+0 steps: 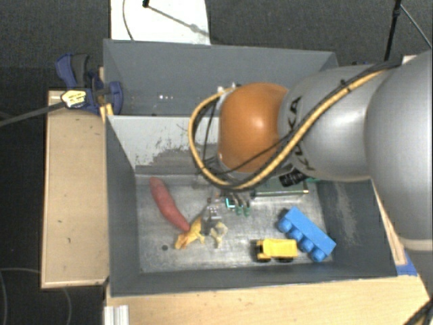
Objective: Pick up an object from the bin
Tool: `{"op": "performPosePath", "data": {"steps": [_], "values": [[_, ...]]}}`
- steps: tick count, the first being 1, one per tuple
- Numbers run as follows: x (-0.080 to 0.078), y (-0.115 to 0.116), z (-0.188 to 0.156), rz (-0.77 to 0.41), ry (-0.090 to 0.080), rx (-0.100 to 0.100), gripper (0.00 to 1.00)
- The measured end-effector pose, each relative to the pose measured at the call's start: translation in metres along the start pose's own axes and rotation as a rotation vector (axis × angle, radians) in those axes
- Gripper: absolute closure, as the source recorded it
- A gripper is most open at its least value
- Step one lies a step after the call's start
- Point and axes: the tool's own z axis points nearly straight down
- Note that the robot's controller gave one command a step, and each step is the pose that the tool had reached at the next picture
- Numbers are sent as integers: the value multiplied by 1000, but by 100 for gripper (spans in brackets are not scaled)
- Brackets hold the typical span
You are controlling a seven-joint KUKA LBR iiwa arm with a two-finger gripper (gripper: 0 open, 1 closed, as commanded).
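Your silver arm (352,114), its black "KUKA" lettering partly legible, reaches into the grey bin (125,202). A blue studded brick (306,233) lies front right, a red sausage-shaped piece (168,203) left, and a yellow toy truck (276,249) beside the brick. The gripper (215,227) sits low mid-floor, just beside a small yellow figure (189,236); open or closed, you cannot tell.

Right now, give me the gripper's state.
Gripper: cannot be told. It is low in the bin, right beside the small yellow figure.
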Motion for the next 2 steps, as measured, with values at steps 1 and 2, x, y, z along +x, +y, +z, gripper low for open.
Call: {"op": "performPosePath", "data": {"steps": [1,2], "values": [[0,0,0,3,-1,0,0],[43,-37,66,-185,-10,-6,100]]}}
